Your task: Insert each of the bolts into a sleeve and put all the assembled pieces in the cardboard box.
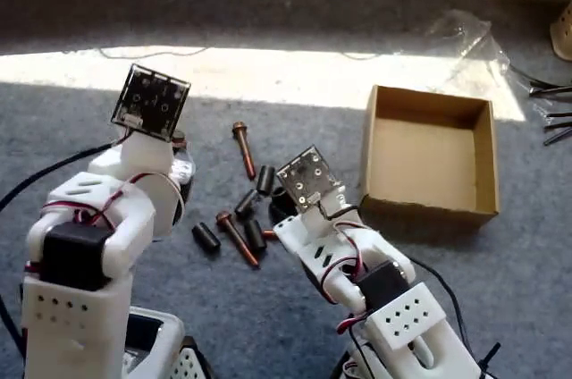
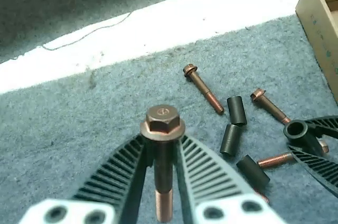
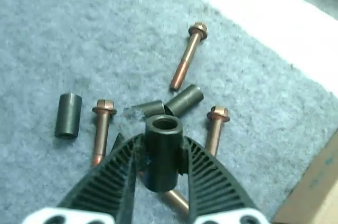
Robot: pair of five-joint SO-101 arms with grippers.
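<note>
Your left gripper [image 2: 162,142] clamps a copper-coloured bolt [image 2: 162,123] by its shank, with the flanged hex head just past the fingertips and the threaded end toward the wrist. Your right gripper [image 3: 162,147] pinches a black sleeve [image 3: 163,131], its open bore facing out. Loose bolts [image 1: 242,148] and loose sleeves [image 1: 206,238] lie scattered flat on the carpet [image 1: 107,120] between the arms. The cardboard box [image 1: 427,205] sits open-topped near them.

You won't find any legible writing here. The head of the bolt [image 2: 162,120] carries a faint stamped mark, and the box [image 2: 320,29] wall has pale print, but you can't make out either.
</note>
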